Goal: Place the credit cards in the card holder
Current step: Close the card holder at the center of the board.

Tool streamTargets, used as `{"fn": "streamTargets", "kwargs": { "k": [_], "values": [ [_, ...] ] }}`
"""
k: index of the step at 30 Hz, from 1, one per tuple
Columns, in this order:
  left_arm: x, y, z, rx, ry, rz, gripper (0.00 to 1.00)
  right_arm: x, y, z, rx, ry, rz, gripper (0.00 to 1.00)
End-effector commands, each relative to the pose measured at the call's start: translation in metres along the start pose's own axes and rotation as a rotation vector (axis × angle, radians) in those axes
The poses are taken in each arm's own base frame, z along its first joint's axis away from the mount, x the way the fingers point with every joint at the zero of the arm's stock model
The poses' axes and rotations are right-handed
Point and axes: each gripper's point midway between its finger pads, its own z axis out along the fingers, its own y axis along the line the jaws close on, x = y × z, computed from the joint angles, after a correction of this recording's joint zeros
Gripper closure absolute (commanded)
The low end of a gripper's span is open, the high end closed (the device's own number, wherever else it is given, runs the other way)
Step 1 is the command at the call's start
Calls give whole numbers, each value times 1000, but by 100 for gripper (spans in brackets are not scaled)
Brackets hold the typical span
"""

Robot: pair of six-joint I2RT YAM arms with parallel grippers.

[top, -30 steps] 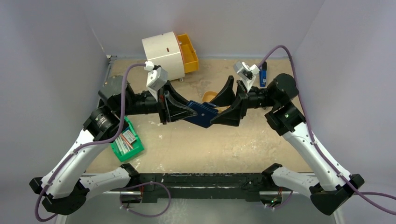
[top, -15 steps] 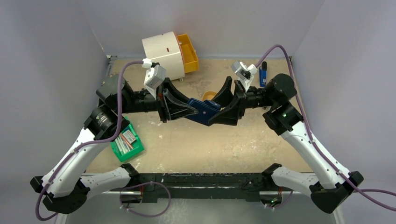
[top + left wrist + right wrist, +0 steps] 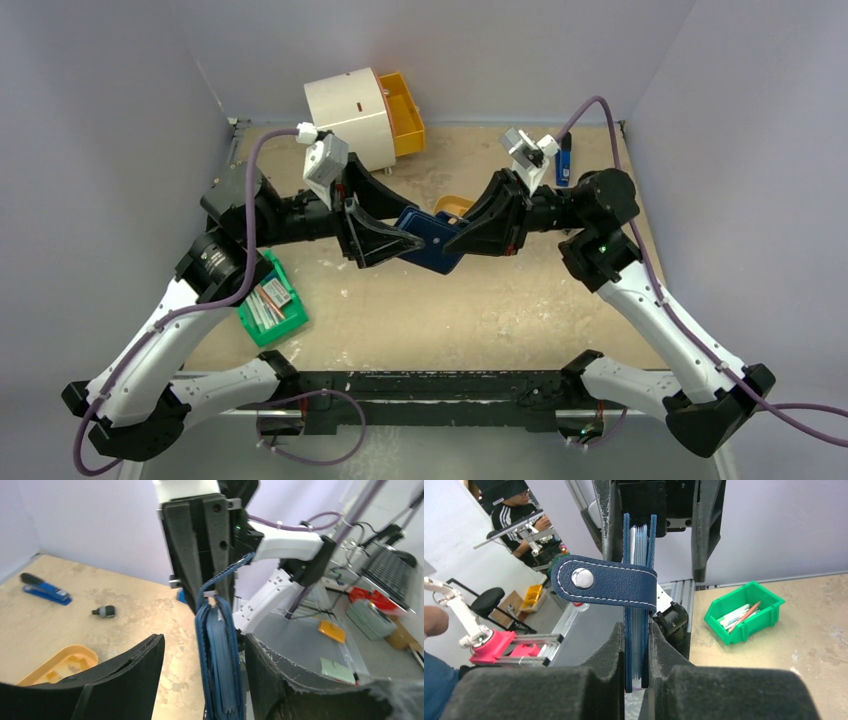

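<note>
- The navy card holder (image 3: pixel 430 240) (image 3: pixel 220 665) (image 3: pixel 636 645) hangs edge-on in mid-air above the middle of the table (image 3: pixel 480 310), between the two arms.
- The right gripper (image 3: pixel 458 235) (image 3: pixel 635 627) clamps the card holder, one finger pressed flat against each cover in the right wrist view.
- The left gripper (image 3: pixel 405 228) (image 3: pixel 204 645) stands with its fingers spread, one on either side of the card holder; a clear gap shows on at least one side.
- The card holder's snap tab (image 3: pixel 604 582) folds over its top edge and juts sideways, silver stud showing; pale layers sit between the covers.
- An orange tray (image 3: pixel 452 207) (image 3: pixel 55 665) lies on the table just behind the card holder, partly hidden by it from above; the tan shapes inside are too blurred to tell whether they are credit cards.
- A green bin (image 3: pixel 272 308) (image 3: pixel 744 612) holding pens and small items sits to the near left of the card holder.
- A blue stapler (image 3: pixel 565 160) (image 3: pixel 45 591) lies to the far right of the card holder.
- A white round cabinet (image 3: pixel 350 115) with a yellow drawer (image 3: pixel 405 110) stands behind and left of the card holder.
</note>
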Motion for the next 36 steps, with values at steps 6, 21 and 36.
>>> {"fn": "streamTargets", "kwargs": {
  "k": [6, 21, 36],
  "values": [
    [-45, 22, -39, -248, -455, -103, 28, -73, -3, -7, 172, -383, -47, 100],
    [-58, 42, -16, -108, -679, -304, 23, -89, -26, -16, 189, -601, 137, 100],
    [-49, 46, 12, 13, -639, -405, 64, -79, -49, -21, 249, -635, 199, 100]
  ]
}}
